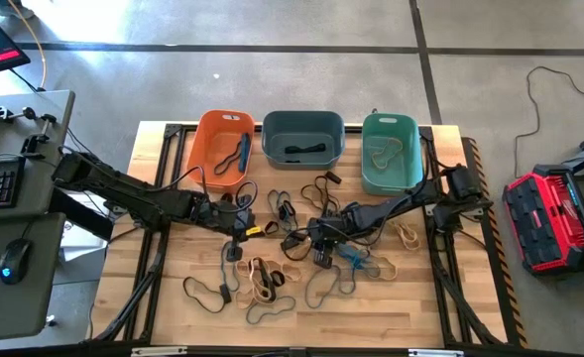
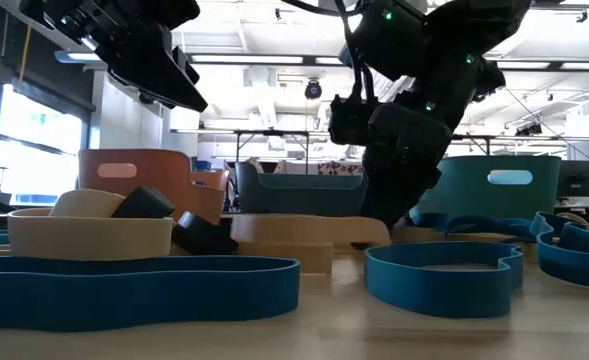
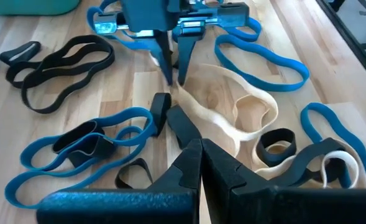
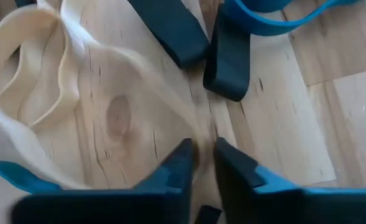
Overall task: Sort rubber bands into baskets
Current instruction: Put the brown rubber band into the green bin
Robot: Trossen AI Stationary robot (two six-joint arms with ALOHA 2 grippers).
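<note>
Right gripper [image 4: 201, 152] sits mid-frame in the high view, fingers nearly pinched on a tan rubber band [image 3: 232, 112] on the table. It looks floppy and light, so grab a single strand. Left gripper [image 3: 201, 155] is closed, empty.

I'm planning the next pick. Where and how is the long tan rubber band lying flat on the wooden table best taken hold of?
Probably from straight above, pinching one thin strand of the long tan rubber band where it stands on edge over bare wooden table, clear of neighbouring blue and black bands. The loop lies limp and flat, so a side approach would only push it. The right gripper is already pointing down at such a strand.
</note>
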